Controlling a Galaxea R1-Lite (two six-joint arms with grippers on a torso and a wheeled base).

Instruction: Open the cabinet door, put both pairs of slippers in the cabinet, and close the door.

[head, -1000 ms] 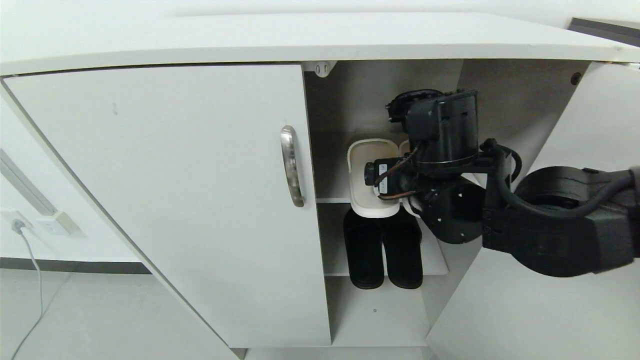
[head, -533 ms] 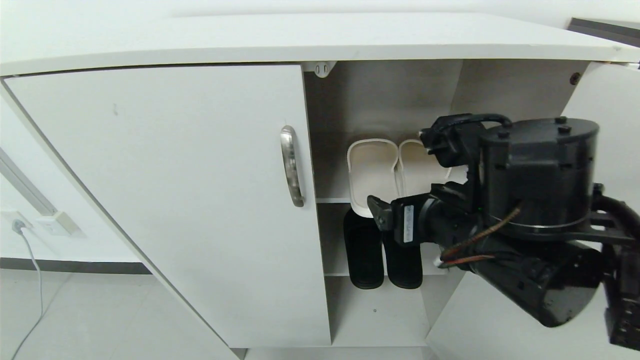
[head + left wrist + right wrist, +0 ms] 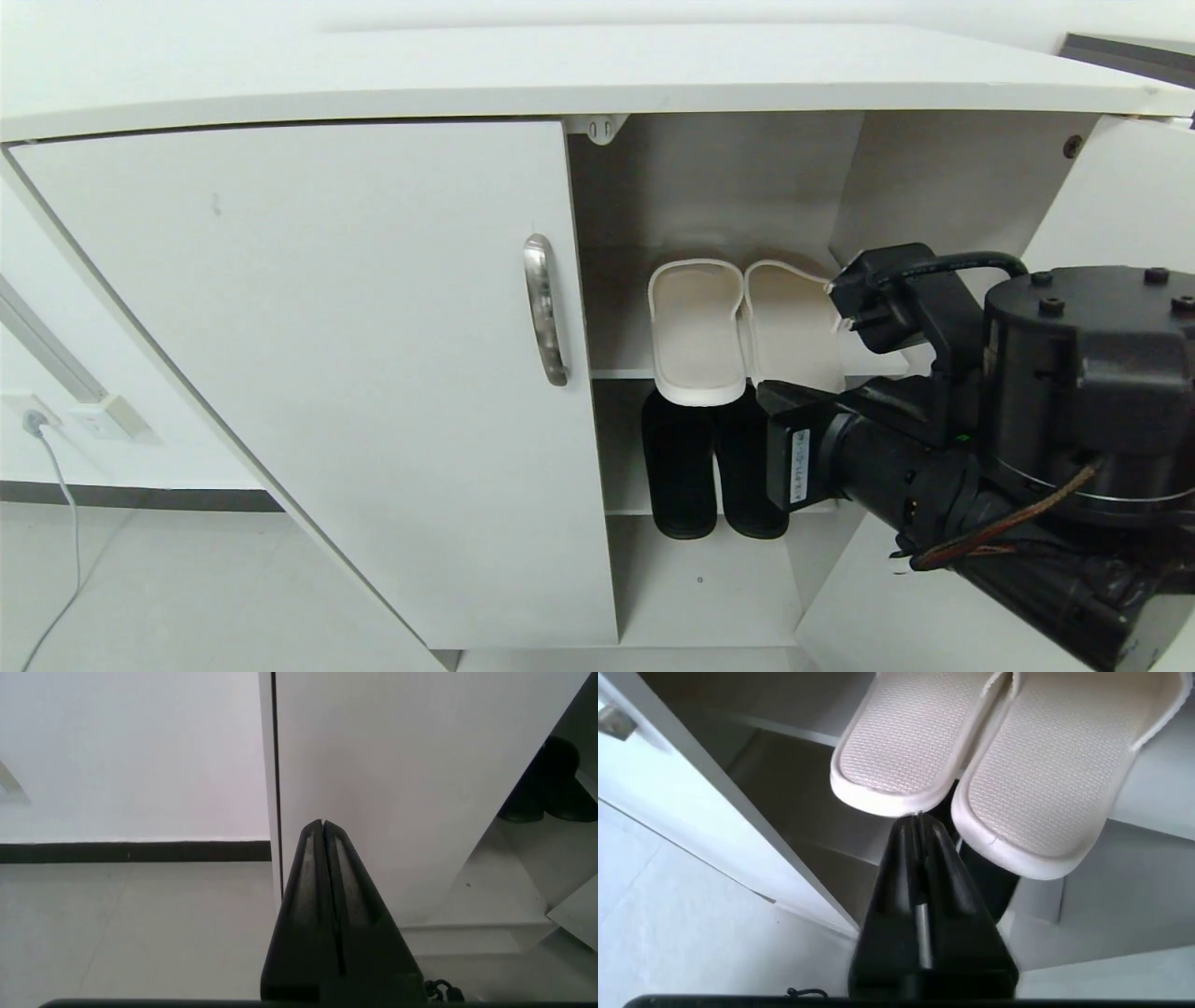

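The pair of white slippers (image 3: 742, 331) lies side by side on the cabinet's upper shelf (image 3: 611, 373), heels jutting over its front edge. The pair of black slippers (image 3: 714, 467) sits on the shelf below. The cabinet's left door (image 3: 308, 364) is closed, and the right door (image 3: 1102, 205) is swung wide open. My right gripper (image 3: 920, 823) is shut and empty, hanging just outside the opening, close under the heels of the white slippers (image 3: 1008, 756). My left gripper (image 3: 322, 829) is shut, low in front of the closed left door (image 3: 402, 775), holding nothing.
A steel handle (image 3: 544, 308) runs down the left door's inner edge. My right arm (image 3: 1027, 448) fills the lower right in front of the open door. A wall socket with a cable (image 3: 37, 425) sits low on the left, above the grey floor (image 3: 140, 597).
My right arm has drawn back out of the cabinet, toward the lower right. Both white slippers are now uncovered on the upper shelf. The slippers and doors have not moved.
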